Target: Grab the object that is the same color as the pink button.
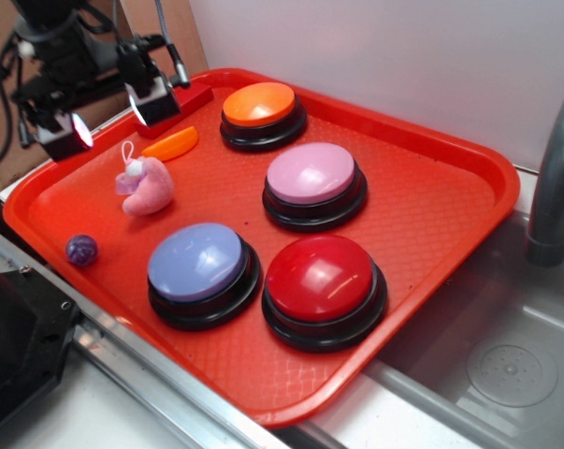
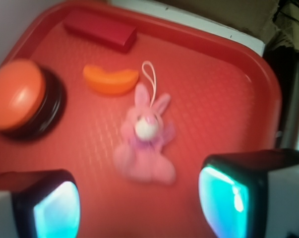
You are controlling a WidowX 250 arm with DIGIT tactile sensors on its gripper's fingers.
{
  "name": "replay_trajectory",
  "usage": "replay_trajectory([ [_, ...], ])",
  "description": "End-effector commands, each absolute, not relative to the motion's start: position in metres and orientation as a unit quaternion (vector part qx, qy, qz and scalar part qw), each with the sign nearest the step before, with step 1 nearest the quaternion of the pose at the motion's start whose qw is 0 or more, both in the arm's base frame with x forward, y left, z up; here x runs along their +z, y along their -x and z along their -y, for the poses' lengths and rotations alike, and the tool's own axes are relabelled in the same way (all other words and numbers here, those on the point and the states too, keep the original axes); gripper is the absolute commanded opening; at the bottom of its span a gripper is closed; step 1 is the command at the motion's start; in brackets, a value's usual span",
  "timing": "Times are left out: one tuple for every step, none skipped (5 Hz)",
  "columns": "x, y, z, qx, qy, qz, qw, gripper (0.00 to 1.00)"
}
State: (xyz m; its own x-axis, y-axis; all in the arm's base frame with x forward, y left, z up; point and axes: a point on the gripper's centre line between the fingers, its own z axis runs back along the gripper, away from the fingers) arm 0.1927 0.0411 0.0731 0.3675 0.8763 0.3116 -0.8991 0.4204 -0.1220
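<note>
- While your gripper (image 1: 108,117) hangs spread wide and empty over the surface's (image 1: 431,201) far left corner, the pink plush toy (image 1: 149,186) lies on the surface just below it and a little toward the middle, near the left edge.
- From the wrist view, you see the toy (image 2: 144,139) between and just ahead of the two glowing fingertips (image 2: 223,201), slightly nearer the right-hand one in that picture.
- Its long axis runs roughly straight away from the gripper: legs toward the fingers, ears and string loop (image 2: 150,75) pointing at the orange crescent piece (image 2: 111,79).
- You judge that a short descent with a small forward shift would bracket the toy's body across its narrow width.
- It matches the pink button (image 1: 312,174), which sits well apart toward the surface's centre.
- Watch the crescent and the red block (image 2: 100,29) just beyond the toy; the purple ball (image 1: 81,249) lies clear, by the near left edge.
</note>
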Motion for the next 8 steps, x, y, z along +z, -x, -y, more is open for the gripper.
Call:
replay_trajectory([
  [0.044,-0.210,-0.065,0.581,-0.040,0.184,0.792,1.00],
  [0.027,-0.210,-0.068,0.583,-0.052,0.173,0.792,1.00],
  [0.018,-0.211,-0.070,0.586,-0.055,0.168,0.791,1.00],
  [0.011,-0.212,-0.073,0.594,-0.067,0.161,0.786,0.86],
  [0.018,-0.211,-0.072,0.593,-0.057,0.161,0.787,0.00],
  [0.037,-0.211,-0.071,0.554,-0.054,0.159,0.815,0.00],
  [0.067,-0.215,-0.063,0.458,-0.060,0.115,0.879,0.00],
  [0.102,-0.216,-0.040,0.343,-0.063,0.071,0.934,0.00],
])
